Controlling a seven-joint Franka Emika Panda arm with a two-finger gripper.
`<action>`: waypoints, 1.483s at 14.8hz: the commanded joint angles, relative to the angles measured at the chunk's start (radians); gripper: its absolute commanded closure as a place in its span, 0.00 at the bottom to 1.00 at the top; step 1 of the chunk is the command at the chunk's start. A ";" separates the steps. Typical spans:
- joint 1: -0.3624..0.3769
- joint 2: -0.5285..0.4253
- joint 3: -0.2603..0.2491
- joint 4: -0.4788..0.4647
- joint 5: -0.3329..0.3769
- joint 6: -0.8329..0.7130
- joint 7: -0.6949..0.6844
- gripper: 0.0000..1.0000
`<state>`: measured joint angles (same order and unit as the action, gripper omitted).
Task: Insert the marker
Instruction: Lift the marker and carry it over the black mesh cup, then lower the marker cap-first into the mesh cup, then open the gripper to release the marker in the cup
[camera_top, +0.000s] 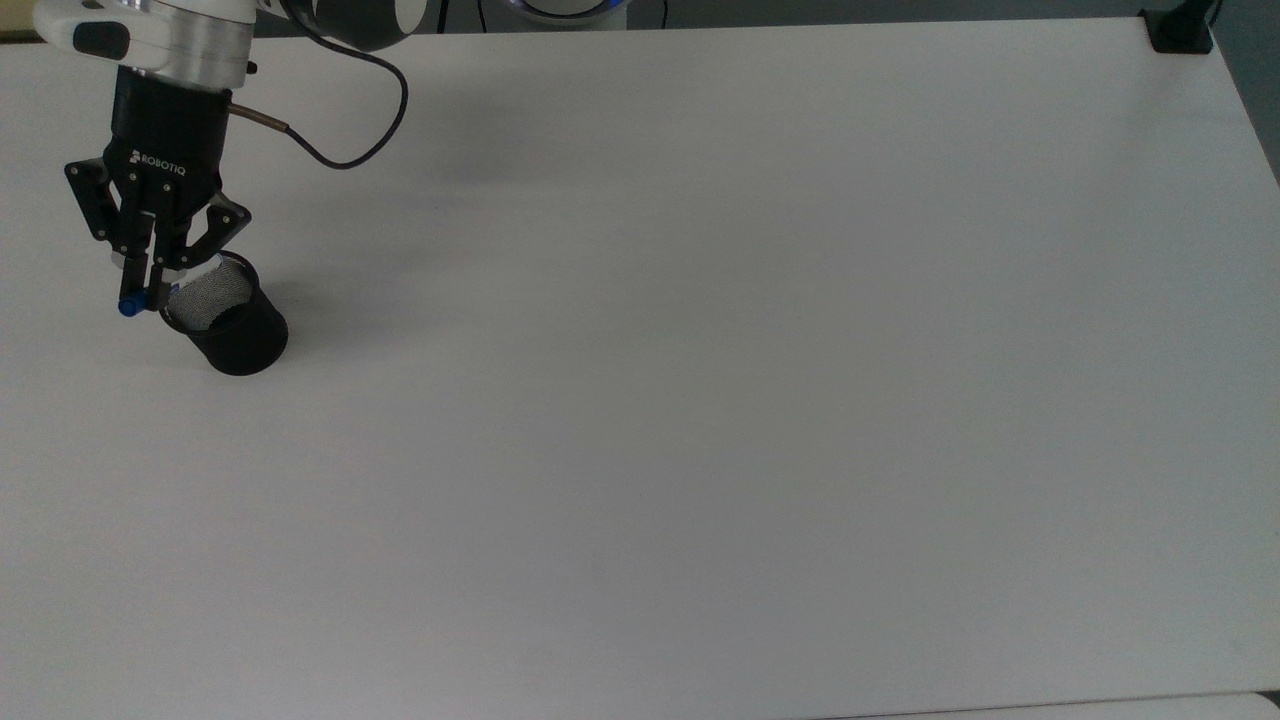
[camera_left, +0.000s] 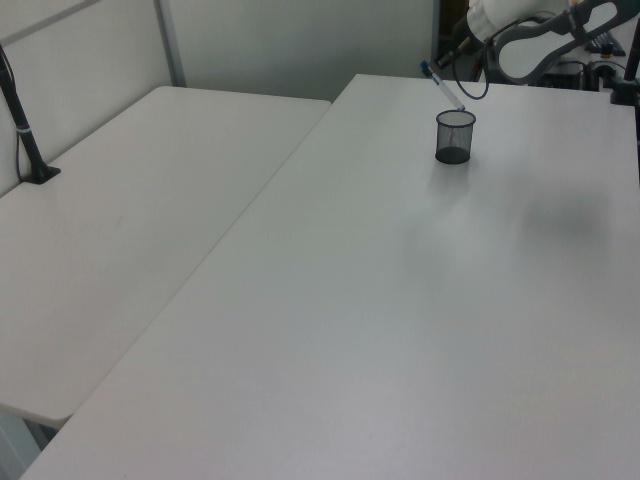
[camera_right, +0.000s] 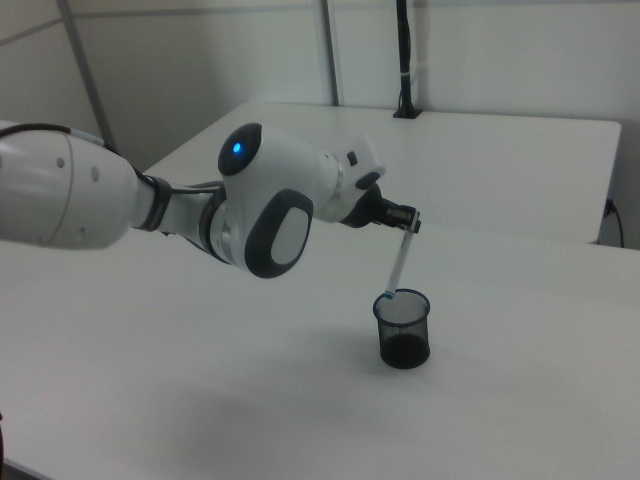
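My gripper (camera_top: 147, 290) hangs just off the top view's left side of a black mesh cup (camera_top: 228, 322) and is shut on the marker. The marker's blue cap (camera_top: 127, 307) pokes out past the fingertips. In the right view the white marker (camera_right: 398, 262) slants down from the gripper (camera_right: 405, 222), and its lower end is at the rim of the cup (camera_right: 403, 332). The left view shows the marker (camera_left: 447, 90) leaning over the cup (camera_left: 455, 138), its top end toward the left view's left. The cup stands upright on the white table (camera_top: 700, 400).
A black clamp base (camera_top: 1180, 30) sits at the table's far corner on the top view's right. A cable (camera_top: 350, 150) loops from the gripper body. A second white table (camera_left: 130, 200) adjoins on the left view's left, with a black post (camera_left: 22, 120) clamped to it.
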<state>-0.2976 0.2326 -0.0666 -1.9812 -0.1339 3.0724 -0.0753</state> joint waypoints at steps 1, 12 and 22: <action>-0.014 0.053 -0.002 -0.047 -0.004 0.161 -0.021 1.00; -0.026 0.039 -0.002 -0.119 -0.003 0.221 -0.008 0.07; -0.023 -0.035 -0.002 -0.113 -0.004 0.143 0.035 0.00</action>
<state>-0.3236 0.2613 -0.0666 -2.0694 -0.1332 3.2822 -0.0590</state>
